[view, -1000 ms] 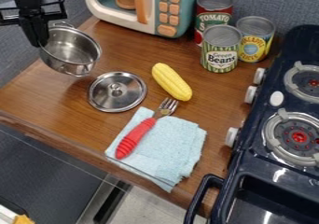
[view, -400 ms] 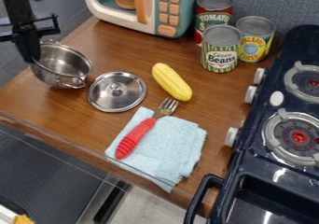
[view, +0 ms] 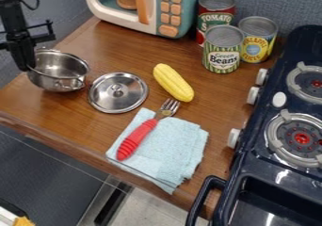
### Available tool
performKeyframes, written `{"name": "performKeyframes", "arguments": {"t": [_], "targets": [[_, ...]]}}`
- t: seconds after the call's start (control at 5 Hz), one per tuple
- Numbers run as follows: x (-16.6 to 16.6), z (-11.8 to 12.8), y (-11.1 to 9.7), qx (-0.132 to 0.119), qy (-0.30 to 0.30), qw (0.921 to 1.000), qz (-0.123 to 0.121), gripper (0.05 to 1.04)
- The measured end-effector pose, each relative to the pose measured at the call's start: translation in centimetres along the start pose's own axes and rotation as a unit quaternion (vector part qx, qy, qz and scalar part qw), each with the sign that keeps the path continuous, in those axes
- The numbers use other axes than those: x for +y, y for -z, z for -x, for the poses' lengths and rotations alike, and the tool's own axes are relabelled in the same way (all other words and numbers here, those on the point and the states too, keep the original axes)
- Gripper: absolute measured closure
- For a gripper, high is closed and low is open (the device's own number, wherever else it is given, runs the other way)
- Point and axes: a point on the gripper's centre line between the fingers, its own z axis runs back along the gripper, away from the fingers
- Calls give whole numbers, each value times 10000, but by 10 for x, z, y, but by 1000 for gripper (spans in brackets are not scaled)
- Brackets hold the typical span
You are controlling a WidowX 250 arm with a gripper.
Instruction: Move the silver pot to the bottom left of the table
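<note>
Pincer [view: 26, 69] is closed on the silver pot [view: 60, 75] by its rim. Caution: one-sided grip may tilt it at the left edge of the desk [view: 37, 108].

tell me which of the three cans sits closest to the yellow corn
The can with the green-striped label. It stands in front of the red can and the yellow-and-blue can, nearest the corn.
</note>
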Motion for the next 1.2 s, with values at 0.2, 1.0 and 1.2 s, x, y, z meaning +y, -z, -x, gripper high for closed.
{"name": "performKeyframes", "arguments": {"t": [0.2,1.0,1.2], "targets": [[1,-3,0,123,10,9999,-115,1030],[-2,-4,1,366,136,9986,-364,269],[-5,-5,1,328,226,9988,-267,73]]}}
